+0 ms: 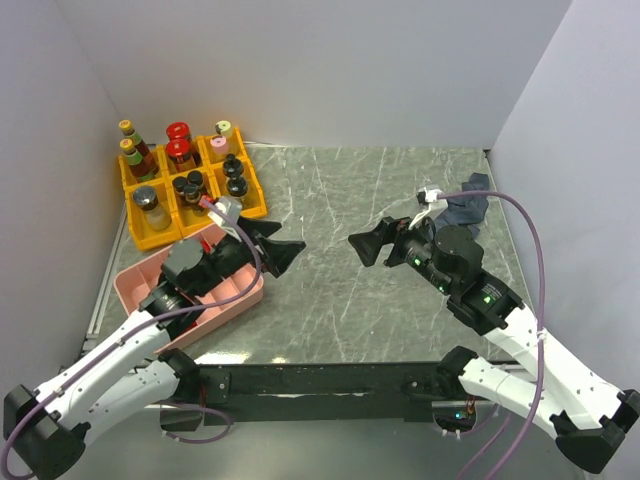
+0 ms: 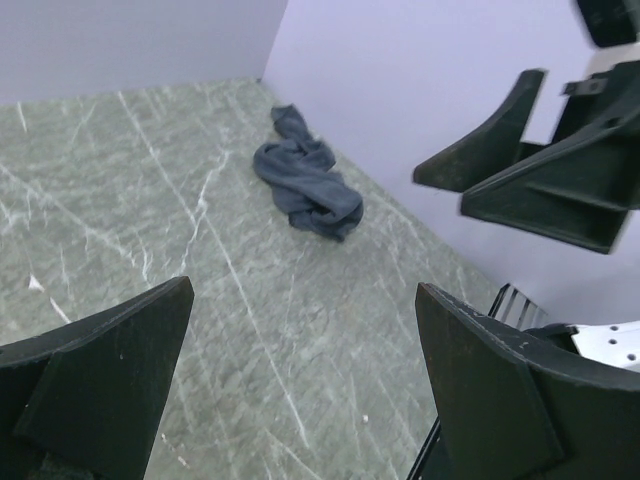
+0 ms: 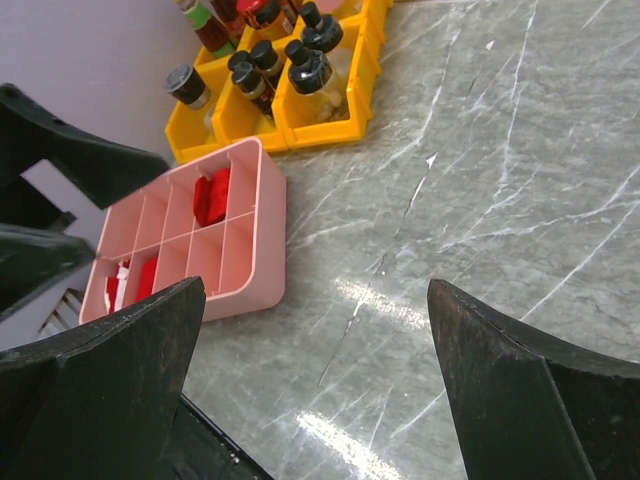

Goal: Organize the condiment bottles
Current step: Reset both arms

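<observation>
Well, the job looks just about done. All the condiment bottles (image 1: 180,160) that can be seen stand in the yellow bins (image 1: 155,240) at the far left corner of the counter (image 1: 400,180). They look sorted by kind. The yellow-capped bottles (image 1: 133,152) are in the far left bin, and the red-lidded jars (image 1: 179,142) are next to them. The pale shakers (image 1: 222,135) are in the far right bin, and the black-capped jars (image 1: 234,176) are in the near bins. No bottle lies loose on the counter in any view.

The left hand (image 1: 285,248) is wide open and has nothing in it. It hangs over the middle of the counter, just past the pink tray (image 3: 265,270). The right hand (image 1: 372,245) is wide open and empty too. It faces the left hand with a gap between them.

The pink tray sits by the left edge, just in front of the bins, with red blocks (image 3: 210,195) in it. A dark cloth (image 2: 305,185) lies bunched up near the right edge. Neither is part of the job. Most likely nothing is left but a last look.
</observation>
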`<state>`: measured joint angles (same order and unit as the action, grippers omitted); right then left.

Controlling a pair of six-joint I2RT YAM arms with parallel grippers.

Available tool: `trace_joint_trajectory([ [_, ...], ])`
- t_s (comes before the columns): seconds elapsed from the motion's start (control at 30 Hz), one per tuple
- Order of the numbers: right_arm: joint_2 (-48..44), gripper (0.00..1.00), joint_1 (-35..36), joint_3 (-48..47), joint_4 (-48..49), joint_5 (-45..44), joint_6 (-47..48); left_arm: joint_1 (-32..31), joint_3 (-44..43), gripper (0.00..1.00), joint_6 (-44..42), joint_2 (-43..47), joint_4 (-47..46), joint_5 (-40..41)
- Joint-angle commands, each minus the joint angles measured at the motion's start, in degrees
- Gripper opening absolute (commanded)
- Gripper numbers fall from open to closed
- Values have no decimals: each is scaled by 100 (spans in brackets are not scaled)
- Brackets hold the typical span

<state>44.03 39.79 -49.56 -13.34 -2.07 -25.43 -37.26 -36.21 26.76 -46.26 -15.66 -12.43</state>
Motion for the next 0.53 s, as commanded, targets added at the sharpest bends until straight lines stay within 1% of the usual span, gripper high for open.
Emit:
trace_joint_trajectory([
  [0.0, -26, 100, -33, -159, 157, 39, 179, -89, 70, 99, -31, 354, -333, 29],
  [0.07, -26, 100, -33, -194, 139, 66, 196, -115, 79, 99, -66, 425, -297, 152],
  [0.5, -35, 100, -24, -212, 42, 5, 205, -194, 17, 99, -154, 346, -209, 197],
])
